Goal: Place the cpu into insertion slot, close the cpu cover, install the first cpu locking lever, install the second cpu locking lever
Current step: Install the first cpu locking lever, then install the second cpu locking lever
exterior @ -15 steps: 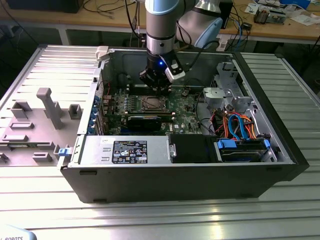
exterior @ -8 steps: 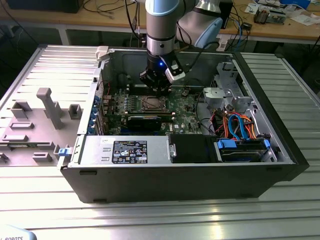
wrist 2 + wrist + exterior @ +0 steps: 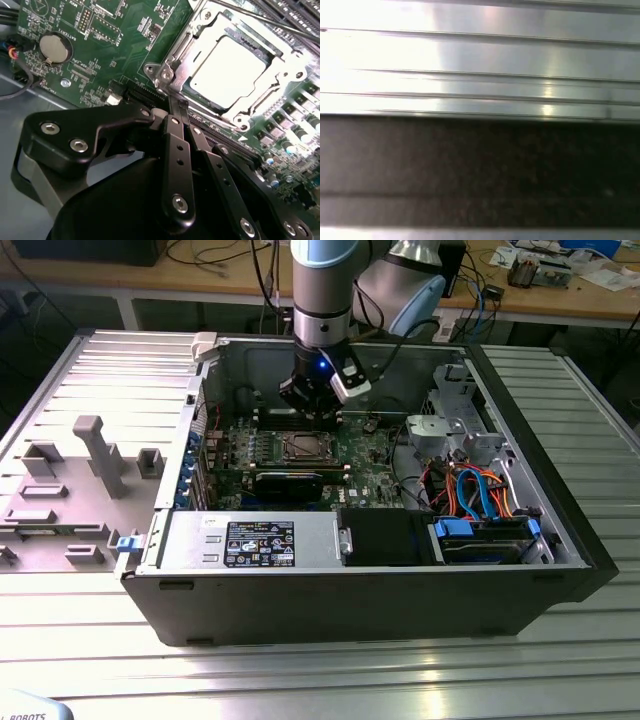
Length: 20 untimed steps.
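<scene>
Pincer point(image 3: 176, 107) fingers are drawn together, holding nothing, their black tips meeting just beside the near corner of the insertion slot point(image 3: 235, 70), the square socket with a silvery metal rim on the green motherboard point(image 3: 90, 50). I judge that closed, narrow tip suits pushing on a thin lever better than gripping anything.

In the exterior view the grey-and-blue arm point(image 3: 322, 300) reaches down into the open black computer case point(image 3: 380, 590), which lies on its side on the ribbed metal bench point(image 3: 300, 680), so the board faces up at me.

In the second wrist view the cpu point(image 3: 227, 70), a flat square chip with a pale silvery-grey top, sits in the socket. The cpu cover point(image 3: 200, 47), a thin silvery frame with a big square window, lies down around it, so the chip shows through the window.
</scene>
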{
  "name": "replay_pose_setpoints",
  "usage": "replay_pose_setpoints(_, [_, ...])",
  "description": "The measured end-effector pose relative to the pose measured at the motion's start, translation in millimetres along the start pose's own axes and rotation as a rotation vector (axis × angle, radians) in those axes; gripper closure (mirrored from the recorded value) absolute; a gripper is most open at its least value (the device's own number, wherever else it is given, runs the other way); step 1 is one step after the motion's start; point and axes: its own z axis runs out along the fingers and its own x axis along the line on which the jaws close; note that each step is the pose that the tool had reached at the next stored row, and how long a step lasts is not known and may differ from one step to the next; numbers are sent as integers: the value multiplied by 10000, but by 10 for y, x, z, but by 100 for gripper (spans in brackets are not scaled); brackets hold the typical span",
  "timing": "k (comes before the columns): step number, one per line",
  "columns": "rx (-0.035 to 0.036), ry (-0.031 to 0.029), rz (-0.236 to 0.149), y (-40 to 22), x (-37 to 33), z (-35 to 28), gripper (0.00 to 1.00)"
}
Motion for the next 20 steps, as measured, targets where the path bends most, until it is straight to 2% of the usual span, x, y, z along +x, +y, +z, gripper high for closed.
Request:
replay_pose_setpoints(3, [14, 0, -1, -3, 0, -10, 89])
replay_pose_setpoints(7, [18, 2, -1, -89, 3, -14, 89])
replay_pose_setpoints(20, [18, 1, -1, -121, 4, -16, 89])
